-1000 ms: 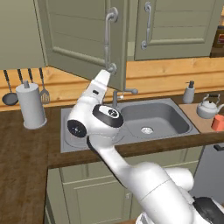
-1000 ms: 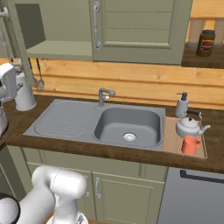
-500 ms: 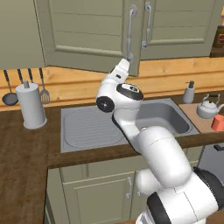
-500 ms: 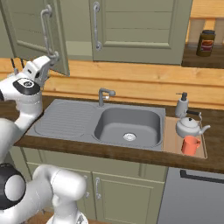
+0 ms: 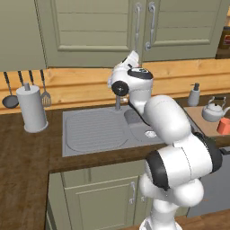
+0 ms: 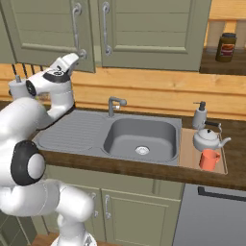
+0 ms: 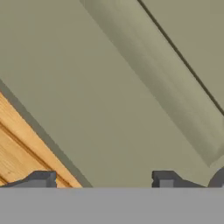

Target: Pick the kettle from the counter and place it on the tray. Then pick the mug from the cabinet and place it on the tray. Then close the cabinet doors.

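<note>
Your hand (image 7: 103, 180) is raised against the bottom edge of the cabinet doors (image 5: 94, 31), and in the hand view its two dark fingertips (image 7: 41, 179) stand well apart with nothing between them, facing sage-green panel and a strip of the wooden wall. From the right base view you see the hand (image 6: 72, 58) just below the left door's silver bar handle (image 6: 76, 29). Whether it touches the door, you cannot tell.

The right door of the cabinet (image 6: 144, 29) looks shut, but the left is still slightly ajar, their two handles side by side at the middle seam.

You find the kettle (image 6: 207, 139) on the tray (image 6: 186, 153), at the right of the sink (image 6: 139, 137), with its spout pointing right. The mug (image 6: 208, 159) stands on the same tray, just in front of the kettle. A grey soap dispenser (image 6: 199, 115) stands behind them on the counter (image 6: 235, 158).

A dark jar (image 6: 226, 46) sits on the open wooden shelf to the right of the cabinet. On the counter's left, from the left base view, a grey canister (image 5: 31, 108) stands with utensils hanging on the wall behind it.
</note>
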You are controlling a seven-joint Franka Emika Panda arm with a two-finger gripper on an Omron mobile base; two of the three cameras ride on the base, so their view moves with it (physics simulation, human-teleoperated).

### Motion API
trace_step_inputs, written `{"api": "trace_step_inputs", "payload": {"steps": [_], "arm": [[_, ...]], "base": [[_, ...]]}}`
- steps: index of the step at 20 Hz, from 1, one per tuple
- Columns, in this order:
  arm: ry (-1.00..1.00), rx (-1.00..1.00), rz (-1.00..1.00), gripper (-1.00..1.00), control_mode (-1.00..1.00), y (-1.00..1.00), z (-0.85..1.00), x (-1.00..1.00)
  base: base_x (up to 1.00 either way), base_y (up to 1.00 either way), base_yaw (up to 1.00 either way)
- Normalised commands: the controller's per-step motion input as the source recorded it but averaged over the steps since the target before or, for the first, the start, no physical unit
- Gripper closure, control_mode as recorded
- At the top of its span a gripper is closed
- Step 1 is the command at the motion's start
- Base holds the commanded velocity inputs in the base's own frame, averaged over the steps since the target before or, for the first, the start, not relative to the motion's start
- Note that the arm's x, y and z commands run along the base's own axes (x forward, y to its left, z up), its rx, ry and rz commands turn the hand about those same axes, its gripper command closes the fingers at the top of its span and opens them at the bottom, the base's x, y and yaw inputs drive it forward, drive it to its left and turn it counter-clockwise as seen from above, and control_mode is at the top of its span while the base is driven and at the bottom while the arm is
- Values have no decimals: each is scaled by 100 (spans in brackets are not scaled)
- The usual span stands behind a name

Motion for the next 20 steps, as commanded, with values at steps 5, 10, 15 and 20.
{"api": "trace_step_inputs", "payload": {"steps": [5,10,15,20], "arm": [[0,7,2,-100,-100,-34,21,84],[2,6,0,-100,-100,-23,20,80],[5,5,0,-100,-100,-16,10,75],[6,4,0,-100,-100,-14,4,76]], "base": [[0,0,0],[0,0,0],[0,0,0],[0,0,0]]}}
